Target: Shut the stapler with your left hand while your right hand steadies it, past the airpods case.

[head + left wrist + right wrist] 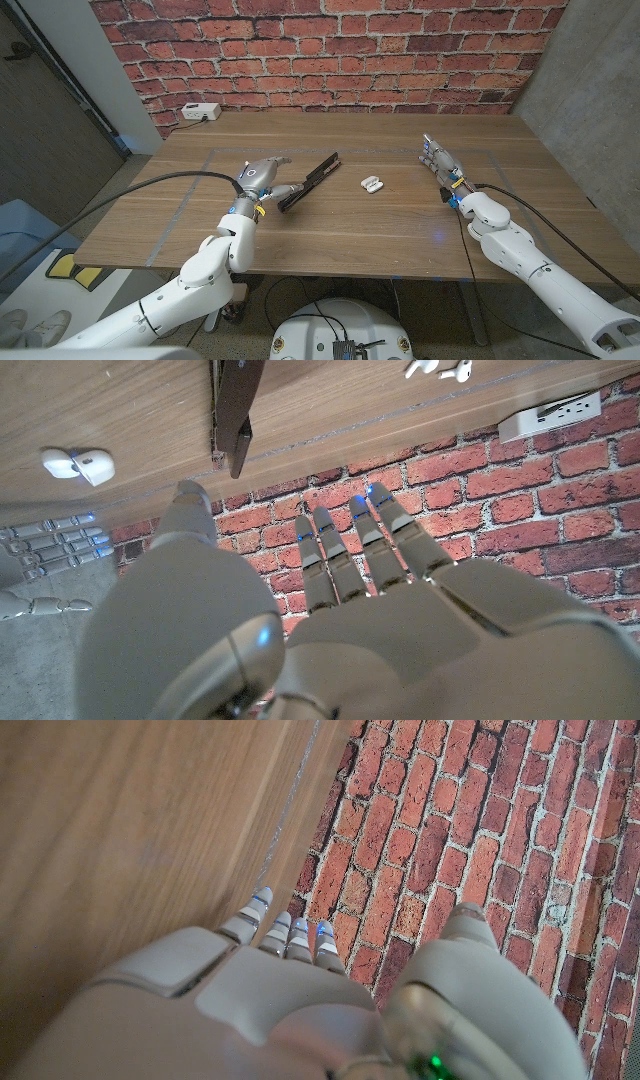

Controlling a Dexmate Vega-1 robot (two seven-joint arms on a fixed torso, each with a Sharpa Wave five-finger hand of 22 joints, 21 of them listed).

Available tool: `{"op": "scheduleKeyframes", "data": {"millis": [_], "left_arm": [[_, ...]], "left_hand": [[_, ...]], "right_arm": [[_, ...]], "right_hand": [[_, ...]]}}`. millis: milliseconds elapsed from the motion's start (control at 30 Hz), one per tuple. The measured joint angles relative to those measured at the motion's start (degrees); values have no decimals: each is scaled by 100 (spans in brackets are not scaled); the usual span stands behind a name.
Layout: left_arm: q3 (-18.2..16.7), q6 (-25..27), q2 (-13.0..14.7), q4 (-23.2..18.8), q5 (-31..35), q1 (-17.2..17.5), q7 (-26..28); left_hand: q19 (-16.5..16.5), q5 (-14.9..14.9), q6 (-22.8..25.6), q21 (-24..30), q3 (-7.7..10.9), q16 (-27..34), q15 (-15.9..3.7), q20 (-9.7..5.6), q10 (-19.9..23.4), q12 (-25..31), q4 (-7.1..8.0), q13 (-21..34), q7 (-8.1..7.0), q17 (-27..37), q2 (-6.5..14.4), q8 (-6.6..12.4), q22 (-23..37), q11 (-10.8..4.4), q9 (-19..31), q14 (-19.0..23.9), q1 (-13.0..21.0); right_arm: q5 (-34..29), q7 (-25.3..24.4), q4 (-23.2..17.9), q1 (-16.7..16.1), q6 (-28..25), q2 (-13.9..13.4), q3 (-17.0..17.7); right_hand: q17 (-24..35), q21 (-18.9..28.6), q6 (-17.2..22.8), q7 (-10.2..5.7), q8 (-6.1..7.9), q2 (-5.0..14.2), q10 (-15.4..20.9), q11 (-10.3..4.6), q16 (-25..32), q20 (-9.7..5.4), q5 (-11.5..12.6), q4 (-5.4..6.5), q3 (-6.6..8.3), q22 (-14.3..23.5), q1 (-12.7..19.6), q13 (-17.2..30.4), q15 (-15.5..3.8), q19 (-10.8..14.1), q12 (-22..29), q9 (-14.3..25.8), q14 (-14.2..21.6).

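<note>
Now both hands wait, the stapler not yet touched.

The left hand (258, 175) holds nothing, fingers straight and slightly apart; just beyond its fingertips lies the black stapler (310, 180), sprung open. The case (372, 184) sits past that, between the hands. The right hand (441, 167) stands well off on the far side, fingers extended, empty. Next, I judge, it must cross to brace the stapler before the left presses. Wooden table (330, 235), brick wall behind, a white power strip (200, 112) at the back edge.
</note>
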Motion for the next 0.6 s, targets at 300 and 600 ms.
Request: {"op": "scheduleKeyframes", "data": {"millis": [300, 600], "left_arm": [[107, 69, -21, 94, 169, -70, -114], [290, 238, -78, 182, 455, -139, -199]], "left_hand": [[-5, 0, 45, -49, -24, 34, 4, -6, 31, 0, 24, 27, 0, 0, 30, 0, 0, -31, 29, 4, 30], [3, 0, 69, -50, -47, 34, -17, 3, 62, 1, 47, 28, -25, 8, 53, 0, 0, -61, 29, 25, 53]], "right_arm": [[31, 53, 23, 20, 0, 11, 0], [50, 58, 23, 22, -36, 9, -2]], "right_hand": [[0, 0, 0, 0, 0, 55, 0, 0, 0, 0, 0, -25, 25, 0, 8, 0, 0, 0, 0, 0, 0], [0, 0, 0, 0, 0, 55, 0, 0, 0, 0, 0, -25, 25, 0, 8, 0, 0, 0, 0, 0, 0]]}}
